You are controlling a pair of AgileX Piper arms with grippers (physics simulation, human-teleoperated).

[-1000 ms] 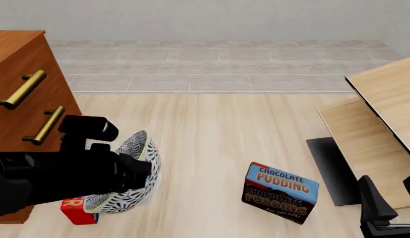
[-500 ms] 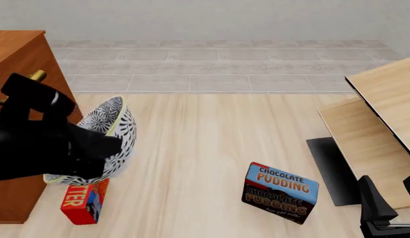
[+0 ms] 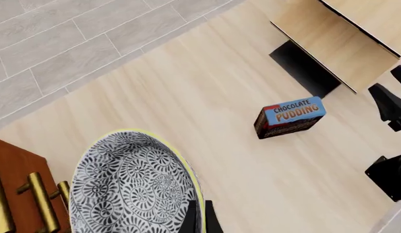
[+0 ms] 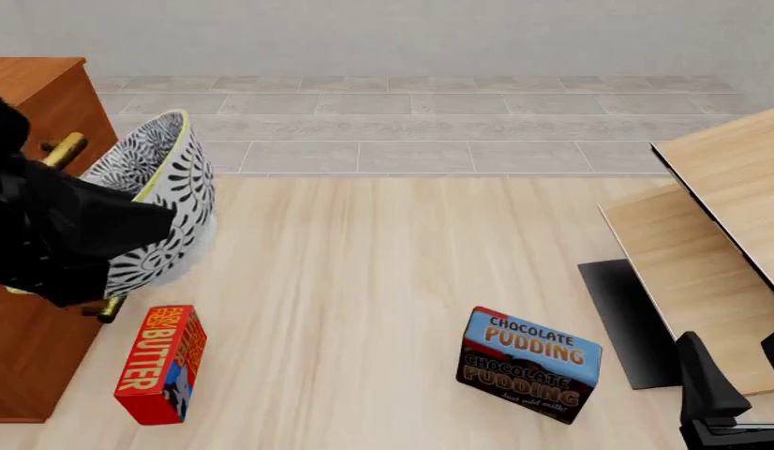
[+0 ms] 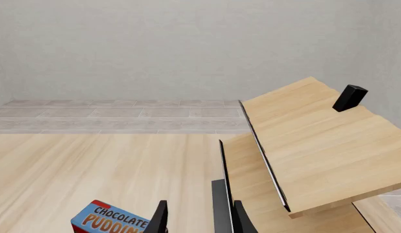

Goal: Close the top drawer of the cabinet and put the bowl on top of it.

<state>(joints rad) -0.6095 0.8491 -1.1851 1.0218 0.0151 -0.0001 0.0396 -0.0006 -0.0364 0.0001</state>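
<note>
Up by the cabinet (image 4: 37, 94) front, you lifted the bowl (image 4: 156, 202) higher; your left gripper (image 3: 199, 218) pinched its rim. Boxes read "BUTTER" (image 4: 162, 364) and "CHOCOLATE PUDDING" (image 4: 528, 364). Your right gripper (image 5: 199, 218) stood spread.

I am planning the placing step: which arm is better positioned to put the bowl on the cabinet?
Left. Its gripper grips the bowl by the rim, lifted beside the cabinet. The right gripper holds nothing, across the floor near the chocolate pudding box.

Both arms and each claw (image 5: 199, 218) are matte black.
</note>
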